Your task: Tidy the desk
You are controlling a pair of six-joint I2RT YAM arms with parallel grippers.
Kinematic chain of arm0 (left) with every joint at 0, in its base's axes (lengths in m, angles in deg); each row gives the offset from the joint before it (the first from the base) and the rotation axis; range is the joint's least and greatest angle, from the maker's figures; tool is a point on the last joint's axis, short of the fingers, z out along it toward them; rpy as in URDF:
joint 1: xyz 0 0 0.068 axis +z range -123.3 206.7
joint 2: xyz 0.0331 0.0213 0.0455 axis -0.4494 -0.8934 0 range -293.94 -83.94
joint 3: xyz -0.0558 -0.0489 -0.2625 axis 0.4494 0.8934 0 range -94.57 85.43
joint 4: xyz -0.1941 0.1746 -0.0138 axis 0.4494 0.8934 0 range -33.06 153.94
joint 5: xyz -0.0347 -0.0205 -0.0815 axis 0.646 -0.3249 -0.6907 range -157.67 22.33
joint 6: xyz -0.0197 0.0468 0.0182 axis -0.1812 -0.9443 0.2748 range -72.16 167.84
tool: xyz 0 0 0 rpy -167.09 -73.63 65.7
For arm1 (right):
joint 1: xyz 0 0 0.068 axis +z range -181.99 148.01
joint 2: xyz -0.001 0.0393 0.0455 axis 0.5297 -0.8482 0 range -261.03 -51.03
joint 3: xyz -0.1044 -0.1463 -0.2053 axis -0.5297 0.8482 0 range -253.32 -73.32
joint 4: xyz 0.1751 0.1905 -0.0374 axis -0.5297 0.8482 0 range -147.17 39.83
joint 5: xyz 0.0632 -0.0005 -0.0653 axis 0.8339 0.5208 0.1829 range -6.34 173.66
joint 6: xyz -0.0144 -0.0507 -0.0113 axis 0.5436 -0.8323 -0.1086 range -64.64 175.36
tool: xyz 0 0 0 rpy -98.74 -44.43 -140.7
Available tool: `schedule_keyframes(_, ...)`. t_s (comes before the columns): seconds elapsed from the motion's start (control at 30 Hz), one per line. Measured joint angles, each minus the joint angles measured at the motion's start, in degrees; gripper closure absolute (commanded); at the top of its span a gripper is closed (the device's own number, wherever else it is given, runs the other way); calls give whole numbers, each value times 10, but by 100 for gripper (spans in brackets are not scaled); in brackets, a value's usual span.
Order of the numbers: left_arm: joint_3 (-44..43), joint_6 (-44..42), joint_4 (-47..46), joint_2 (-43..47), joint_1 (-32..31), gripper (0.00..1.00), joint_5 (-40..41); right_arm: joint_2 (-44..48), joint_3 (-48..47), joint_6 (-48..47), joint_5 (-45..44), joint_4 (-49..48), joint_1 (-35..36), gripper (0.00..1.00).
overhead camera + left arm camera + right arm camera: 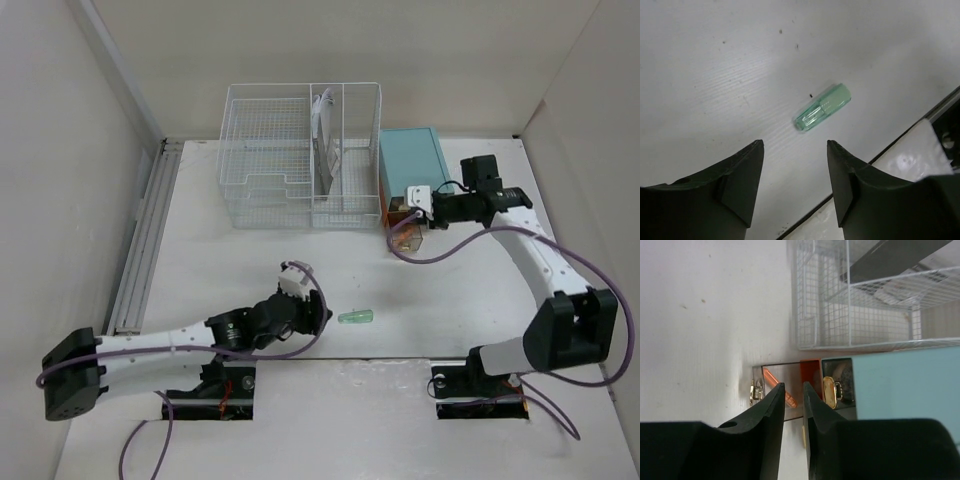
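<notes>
— Located the bench?
— Confirmed as the white surface under both arms, spread across the whole overhead view, walled on three sides, railed along the left.
— Checked the left tool?
— Found gaping wide and empty, held low over the bench, aimed at a small translucent green cap. Recorded the cap lying on its side just ahead of the fingertips, untouched, near the front edge, well apart from the wire basket.
— Checked the right tool?
— Found nearly closed, with only a slit between the jaws, poised at a pulled-out clear drawer of the teal cabinet. Could not tell whether pinched on the drawer wall or merely beside it. Noted an orange stick inside the drawer.
— Judged the step in hand?
— Judged as the pick-up of the cap by the left side, with the drawer presumably offered as its destination. Rated the task as partly done at best.
— Advised for the next move?
— Advised advancing slightly, lowering to straddle the cap across its narrow width, then closing gently. Flagged a risk of rolling or skidding on the smooth bench.
</notes>
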Motion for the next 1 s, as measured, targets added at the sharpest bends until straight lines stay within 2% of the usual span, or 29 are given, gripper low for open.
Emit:
schedule_keyframes(0.23,-84,-104,-16,-164,0,43,-67,112,2,66,0,21,11,65)
schedule_keyframes(0.4,-183,-188,-5,-238,0,43,-98,148,2,84,10,33,11,65)
schedule_keyframes(0.6,-291,-275,41,-332,0,68,-133,153,2,94,33,51,-15,65)
schedule_keyframes(0.73,-317,-318,90,-362,0,73,-153,169,2,93,47,64,-44,65)
schedule_keyframes(0.93,-329,-366,142,-391,0,73,-191,195,2,92,67,77,-62,65)
schedule_keyframes(1.0,-330,-377,151,-400,0,70,-206,197,2,90,72,80,-69,65)
